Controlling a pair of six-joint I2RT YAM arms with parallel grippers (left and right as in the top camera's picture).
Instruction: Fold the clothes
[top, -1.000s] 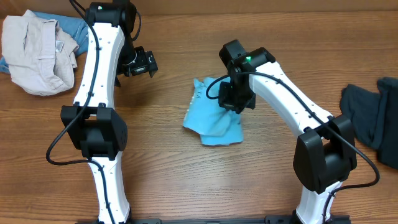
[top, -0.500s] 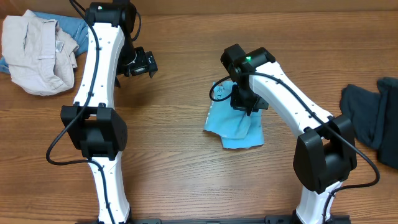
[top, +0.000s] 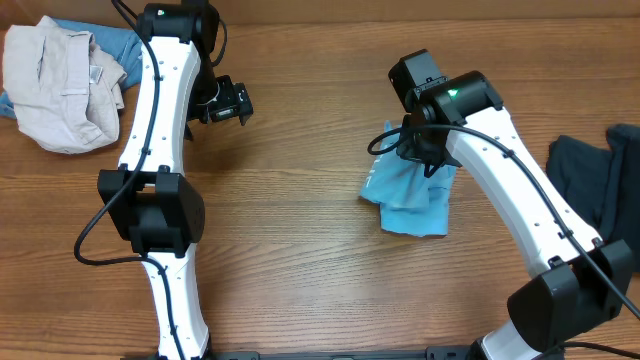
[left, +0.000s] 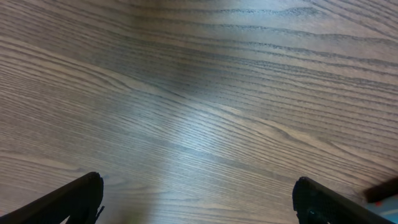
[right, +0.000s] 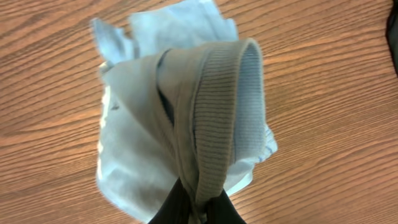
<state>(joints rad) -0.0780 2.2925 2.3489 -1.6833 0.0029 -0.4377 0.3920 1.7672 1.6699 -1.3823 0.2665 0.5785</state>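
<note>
While in the right tool (right: 194, 208), one sky-blue T-shirt (top: 412, 200).

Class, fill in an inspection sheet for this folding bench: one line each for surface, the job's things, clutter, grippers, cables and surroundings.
Surface: wooden table, bare grain, no spills seen.
Job's things: light blue T-shirt, bunched up and not folded, right of centre.
Clutter: beige garment lying on a blue garment at the far left corner; dark garments at the right edge.
Grippers: left gripper open over bare wood, holding nothing; right gripper shut on the T-shirt's ribbed collar.
Cables: black cables loop along both arms; one loop hangs close to the T-shirt.
Surroundings: nothing seen.
</note>
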